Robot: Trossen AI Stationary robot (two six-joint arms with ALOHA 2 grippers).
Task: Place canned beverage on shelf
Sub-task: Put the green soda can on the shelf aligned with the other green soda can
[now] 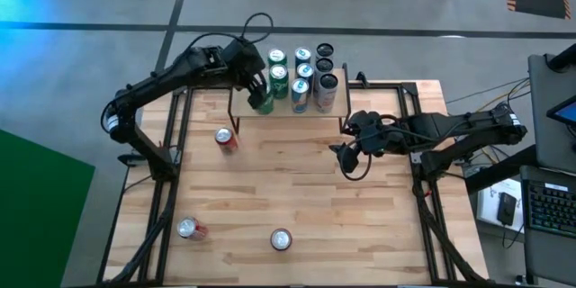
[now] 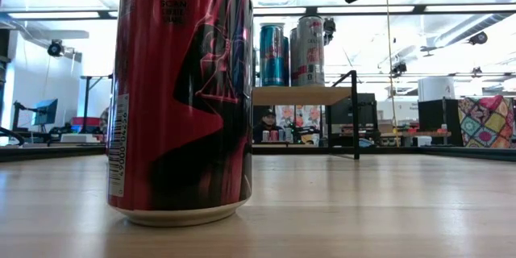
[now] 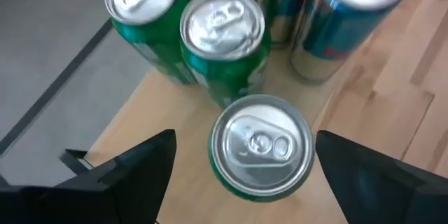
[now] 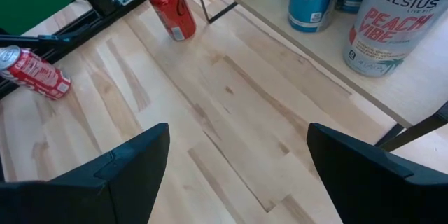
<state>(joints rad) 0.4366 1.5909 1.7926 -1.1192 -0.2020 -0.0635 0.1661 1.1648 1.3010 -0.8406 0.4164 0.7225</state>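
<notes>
A green can [image 3: 260, 148] with a silver pull-tab lid stands upright on the shelf [image 1: 286, 111] between the wide-spread jaws of the left gripper [image 1: 259, 90], neither finger [image 3: 133, 175] touching it. Just beyond the jaws stand two more green cans [image 3: 224, 42], then blue-and-silver cans [image 1: 300, 93] and a white can [image 1: 326, 93] along the shelf's light-wood top, which rests on thin black legs. On the table [image 1: 297, 198], a red can [image 1: 226, 139] stands near the shelf's left legs; two more red cans [image 1: 190, 229] sit toward the near edge. To the right, the right gripper [image 1: 346, 155] hovers over bare wood, jaws wide and holding nothing, the shelf ahead of them.
</notes>
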